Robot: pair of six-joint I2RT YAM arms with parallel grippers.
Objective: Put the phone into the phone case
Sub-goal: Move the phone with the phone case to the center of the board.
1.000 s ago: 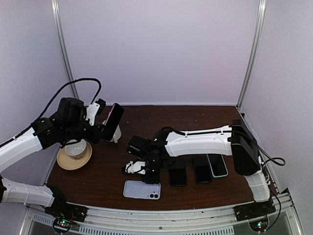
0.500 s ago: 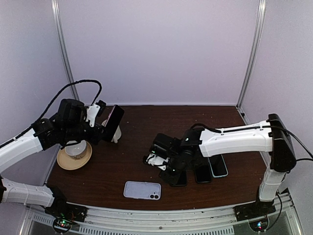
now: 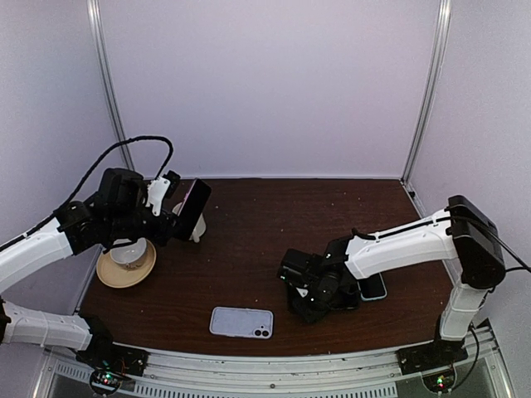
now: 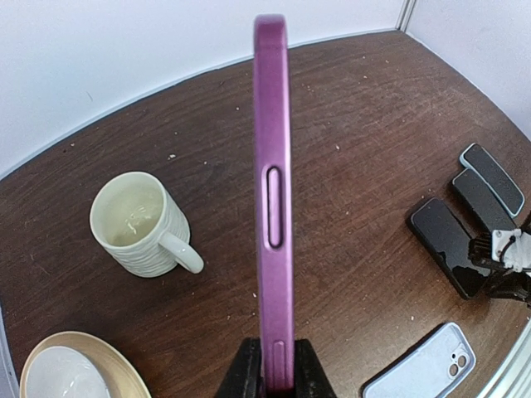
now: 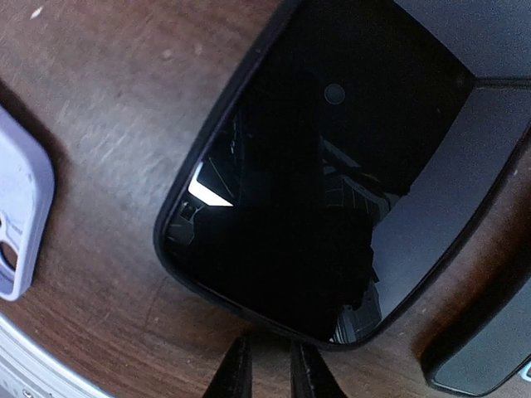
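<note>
Nearest the front edge of the dark wooden bench (image 3: 249, 220), at the bottom centre of the top view, a lavender case (image 3: 241, 322) lies flat with its camera cutout at its right end. Just beyond it, to the right, the right hand (image 5: 271, 373) hangs low over the leftmost of three phones lying side by side. In the right wrist view its fingertips (image 5: 239, 371) stand a narrow slit apart at the bottom of the frame. Only bare wood shows between them, so they grip nothing, and they stop just short of the rounded end of the black phone (image 5: 315, 182). That phone lies glossy face up on the bench. Beside it are a second dark phone (image 4: 479, 199) and then a teal-rimmed phone (image 3: 375, 287). At the left of the top view sits a tan plate (image 3: 108, 277) with a white bowl (image 3: 129, 251) on it. Above the plate, the left hand (image 4: 274, 377) is clamped on the bottom edge of the purple case (image 4: 272, 207), holding it upright and edge-on in the air, well apart from the phones. Farther back a ribbed cream mug (image 4: 137, 222) stands upright near the rear left of the bench.
</note>
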